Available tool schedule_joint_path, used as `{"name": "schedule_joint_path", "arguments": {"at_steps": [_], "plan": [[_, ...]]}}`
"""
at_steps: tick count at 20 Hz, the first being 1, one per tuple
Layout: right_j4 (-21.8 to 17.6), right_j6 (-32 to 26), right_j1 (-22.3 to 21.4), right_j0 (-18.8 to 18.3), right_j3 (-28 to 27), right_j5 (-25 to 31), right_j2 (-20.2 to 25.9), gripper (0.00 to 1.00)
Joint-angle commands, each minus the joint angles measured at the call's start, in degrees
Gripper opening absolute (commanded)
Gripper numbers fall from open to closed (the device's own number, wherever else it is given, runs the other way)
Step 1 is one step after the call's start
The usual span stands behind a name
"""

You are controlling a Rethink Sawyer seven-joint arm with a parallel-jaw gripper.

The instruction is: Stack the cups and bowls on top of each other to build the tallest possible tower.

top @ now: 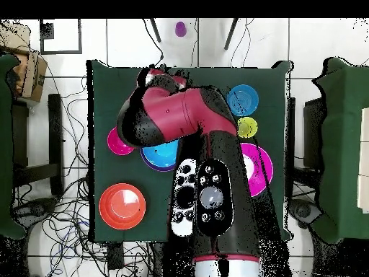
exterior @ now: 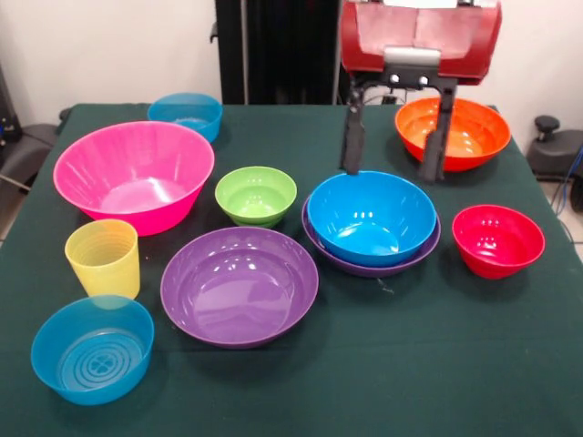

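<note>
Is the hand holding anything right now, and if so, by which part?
Nothing is held. The hand is open and empty, fingers spread high up, nearer the front camera than the blue bowl.

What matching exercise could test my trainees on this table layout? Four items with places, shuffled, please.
Front view.
1. blue bowl
2. ribbed yellow cup
3. green bowl
4. gripper

A. between pink bowl and blue bowl
B. open, high up, nearer the camera than blue bowl
C. nested in a purple bowl
D. just in front of pink bowl

Pairs: 1-C, 2-D, 3-A, 4-B
</note>
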Motion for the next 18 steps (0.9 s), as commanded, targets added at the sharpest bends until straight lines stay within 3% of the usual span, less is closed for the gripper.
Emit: {"name": "schedule_joint_path", "arguments": {"at_steps": [1, 3, 7, 18], "plan": [[-14.29, 9.63, 10.43, 12.83, -8.53, -6.15, -18.37, 1.0], [-15.61, 12.8, 13.51, 16.21, -11.07, -8.86, -23.92, 1.0], [-13.91, 17.1, 20.35, 20.97, -14.61, -14.41, -34.19, 1.0], [-2.34, 11.69, 25.58, 23.2, -15.51, -20.09, -43.25, 1.0]]}}
